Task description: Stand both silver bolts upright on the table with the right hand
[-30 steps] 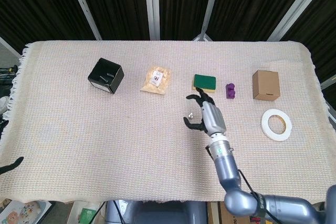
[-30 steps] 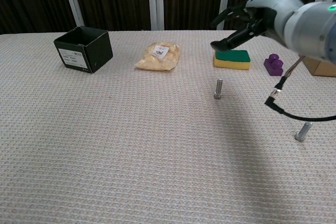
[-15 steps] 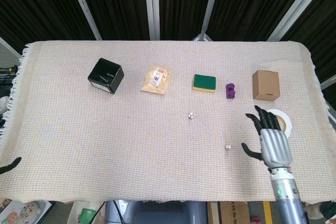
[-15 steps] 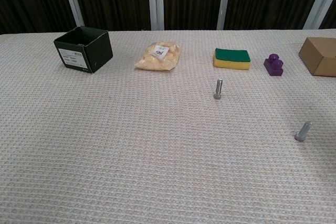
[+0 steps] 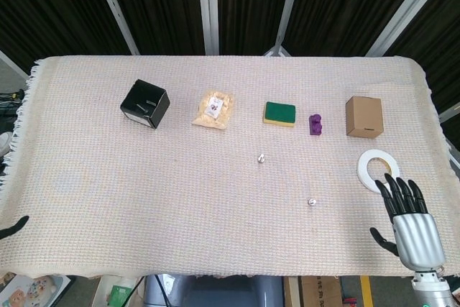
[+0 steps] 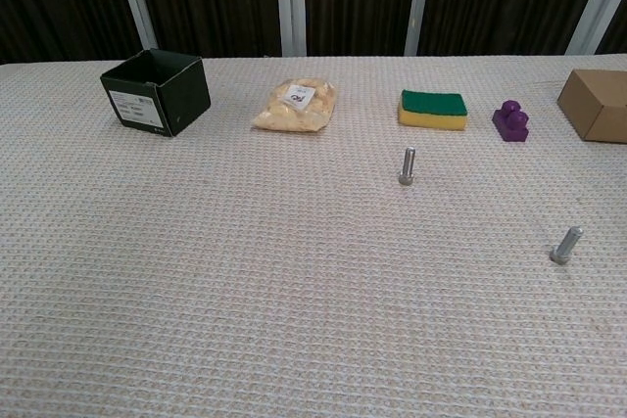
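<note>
The right hand (image 5: pixel 412 229) has pulled back, fingers spread and empty, well apart from both upright silver metal bolts (image 6: pixel 407 166) (image 6: pixel 564 245).

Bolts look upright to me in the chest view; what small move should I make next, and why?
Probably just ease the right hand further back and keep it open. Both bolts, the far bolt and the near bolt, already stand on their heads, the near one slightly tilted, and the hand holds nothing, close to the tape roll. Staying away avoids knocking either.
</note>
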`<state>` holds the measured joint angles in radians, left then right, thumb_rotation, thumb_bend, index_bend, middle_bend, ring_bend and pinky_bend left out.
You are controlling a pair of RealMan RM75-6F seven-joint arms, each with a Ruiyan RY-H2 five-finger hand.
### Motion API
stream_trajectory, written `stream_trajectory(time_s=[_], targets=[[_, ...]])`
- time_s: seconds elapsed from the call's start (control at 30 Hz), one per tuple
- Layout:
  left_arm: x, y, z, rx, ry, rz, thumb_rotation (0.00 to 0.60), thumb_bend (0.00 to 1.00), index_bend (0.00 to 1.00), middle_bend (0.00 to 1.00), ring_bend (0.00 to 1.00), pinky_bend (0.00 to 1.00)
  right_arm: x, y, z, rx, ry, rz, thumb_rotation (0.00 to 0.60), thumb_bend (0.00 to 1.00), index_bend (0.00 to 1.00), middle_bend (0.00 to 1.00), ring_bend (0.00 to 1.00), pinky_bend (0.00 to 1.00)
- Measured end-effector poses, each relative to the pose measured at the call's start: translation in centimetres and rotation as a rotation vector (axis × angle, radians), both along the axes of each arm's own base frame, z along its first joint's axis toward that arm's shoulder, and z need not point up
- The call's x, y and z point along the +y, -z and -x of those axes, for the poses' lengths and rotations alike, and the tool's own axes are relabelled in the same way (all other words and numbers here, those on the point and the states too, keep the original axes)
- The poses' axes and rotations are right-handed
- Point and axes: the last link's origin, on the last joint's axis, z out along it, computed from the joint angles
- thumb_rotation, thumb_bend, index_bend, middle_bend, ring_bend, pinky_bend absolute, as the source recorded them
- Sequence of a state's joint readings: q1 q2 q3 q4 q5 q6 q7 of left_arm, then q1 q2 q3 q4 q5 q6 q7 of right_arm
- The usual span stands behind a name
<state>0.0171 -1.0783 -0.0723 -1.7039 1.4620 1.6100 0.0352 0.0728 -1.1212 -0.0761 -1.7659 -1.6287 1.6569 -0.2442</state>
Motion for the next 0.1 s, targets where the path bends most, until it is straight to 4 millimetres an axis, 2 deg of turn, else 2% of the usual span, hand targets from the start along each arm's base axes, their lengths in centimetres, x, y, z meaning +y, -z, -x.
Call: stream_trajectory(time_s=[0.1], targets=[[0.09,0.05,0.05,0.000,0.000,0.007,0.600,0.12,0.10,0.07,0.00,0.15,0.31,-0.38,0.26,0.019,0.013,0.000,0.600,0.19,0.07,0.01,0.00,0.00]])
